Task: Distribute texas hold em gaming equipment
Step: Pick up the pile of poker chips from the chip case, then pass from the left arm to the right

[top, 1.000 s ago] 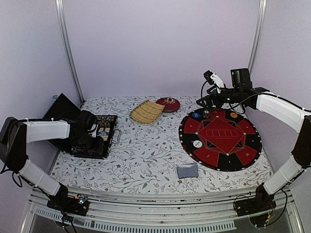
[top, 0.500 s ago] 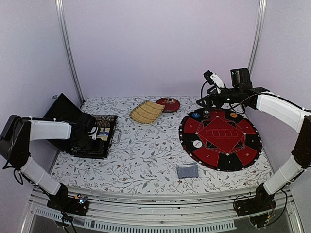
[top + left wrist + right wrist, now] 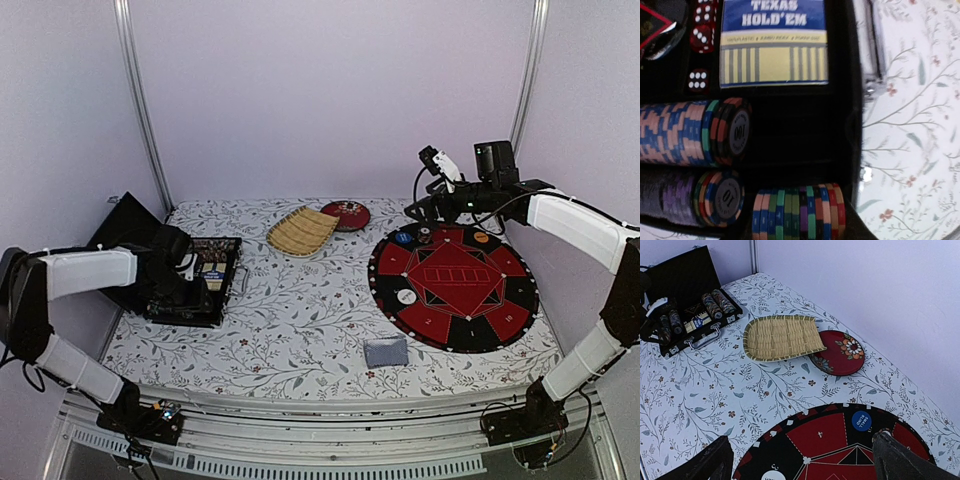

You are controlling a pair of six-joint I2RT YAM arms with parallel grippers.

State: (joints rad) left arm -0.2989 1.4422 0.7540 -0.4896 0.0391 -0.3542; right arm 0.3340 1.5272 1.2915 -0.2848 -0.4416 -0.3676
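Observation:
The poker chips lie in rows in an open black case (image 3: 225,268) at the left. In the left wrist view, my left gripper (image 3: 800,227) is shut on a short row of mixed-colour chips (image 3: 799,210), a dark finger at each end. Two more chip rows (image 3: 690,132) lie beside it. My right gripper (image 3: 805,465) hangs open and empty above the far edge of the round mat. A white button (image 3: 407,296), a blue small-blind disc (image 3: 861,420) and an orange chip (image 3: 481,237) lie on the mat. The grey-blue card deck (image 3: 386,351) lies on the tablecloth near the front.
The red and black round mat (image 3: 500,300) covers the right half of the table. A woven bamboo tray (image 3: 302,231) and a red lacquer dish (image 3: 346,214) stand at the back middle. The case also holds a blue and yellow card box (image 3: 774,40) and red dice (image 3: 699,80).
My left gripper's fingers have come together on the row of chips in the case, and the arm has shifted slightly. The right arm has not moved.

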